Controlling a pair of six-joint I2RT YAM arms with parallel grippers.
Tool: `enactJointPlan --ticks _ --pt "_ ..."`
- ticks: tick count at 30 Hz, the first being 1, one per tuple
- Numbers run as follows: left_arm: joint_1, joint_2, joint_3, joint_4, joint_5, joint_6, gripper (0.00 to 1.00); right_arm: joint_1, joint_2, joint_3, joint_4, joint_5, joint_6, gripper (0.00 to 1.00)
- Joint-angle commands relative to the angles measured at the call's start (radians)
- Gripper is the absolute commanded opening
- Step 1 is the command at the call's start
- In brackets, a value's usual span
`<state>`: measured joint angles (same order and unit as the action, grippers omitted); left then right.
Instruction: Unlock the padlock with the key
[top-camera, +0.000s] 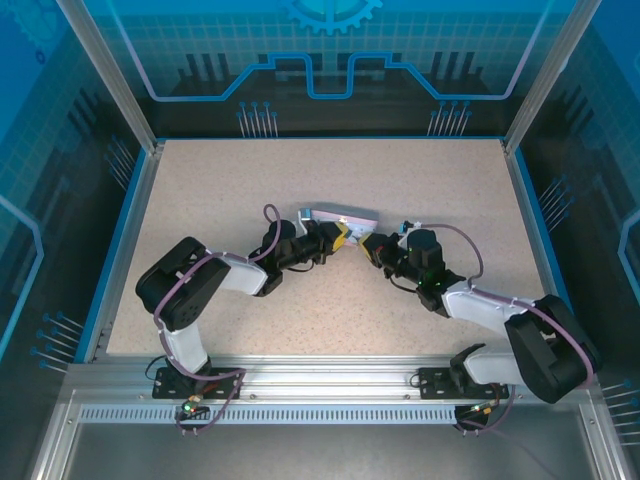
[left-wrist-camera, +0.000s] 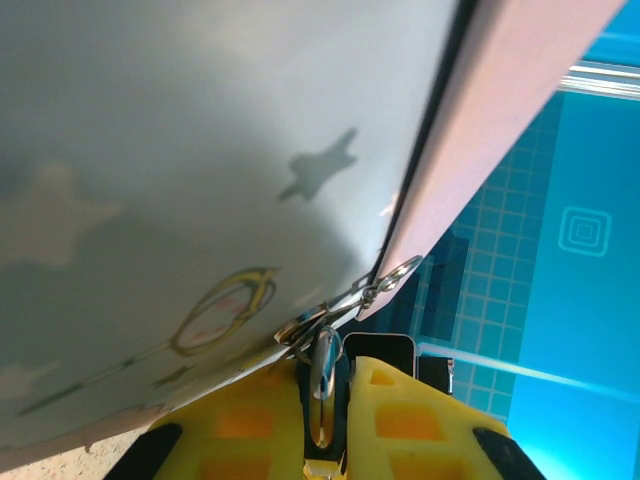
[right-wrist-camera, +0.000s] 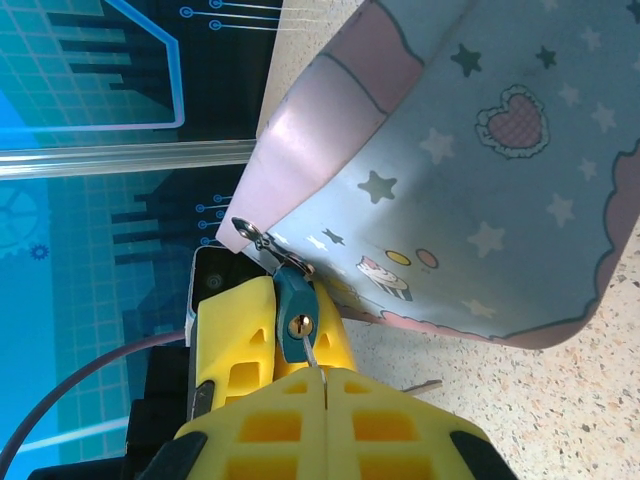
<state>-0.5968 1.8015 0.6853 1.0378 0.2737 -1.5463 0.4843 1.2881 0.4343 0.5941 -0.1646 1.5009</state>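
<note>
Nearest us, the R hand (right-wrist-camera: 322, 388) has its yellow fingers pressed right together, no gap showing, w/ the key (right-wrist-camera: 309, 352) pinched at the tips. Only a thin sliver of blade shows, running up into the brass keyhole. In the left wrist view the L hand (left-wrist-camera: 325, 385) is nearly closed too, clamped on a narrow shiny bit of metal that we take for the padlock seen edge-on (can't be sure which part).

Just beyond the R fingertips, the padlock (right-wrist-camera: 286, 300) is a small teal-grey body hanging from the clasp (right-wrist-camera: 255, 238) at the corner of the tin (right-wrist-camera: 480, 200), and it sits against one yellow finger of the L hand. Farther out, the tin looks tipped up, w/ the speckled surface (right-wrist-camera: 570, 400) under it. From above, both hands meet at the tin approx mid-surface, well short of the back wall (top-camera: 320, 80).

We reckon the key is seated and the turn comes next, and that's where it can go wrong:
- The pinch on the key is slim, so torque may spin it b/w the pads instead of turning the cylinder.
- If the R wrist axis is off from the keyhole, the blade could bend or back out.
- The padlock hangs off a loose clasp, so if the L hold slips the body swings w/ the key.
- A swinging padlock could drag the tin or topple it
</note>
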Motion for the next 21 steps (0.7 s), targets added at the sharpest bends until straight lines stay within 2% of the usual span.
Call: enactJointPlan --ticks 1,21 --pt "-0.006 -0.016 -0.008 0.082 -0.014 -0.012 0.0 0.01 0.011 0.033 0.021 0.002 0.005 0.0" --pt "-0.006 -0.02 -0.007 0.079 -0.014 -0.012 0.0 0.01 0.049 0.048 0.036 -0.007 0.004 0.0"
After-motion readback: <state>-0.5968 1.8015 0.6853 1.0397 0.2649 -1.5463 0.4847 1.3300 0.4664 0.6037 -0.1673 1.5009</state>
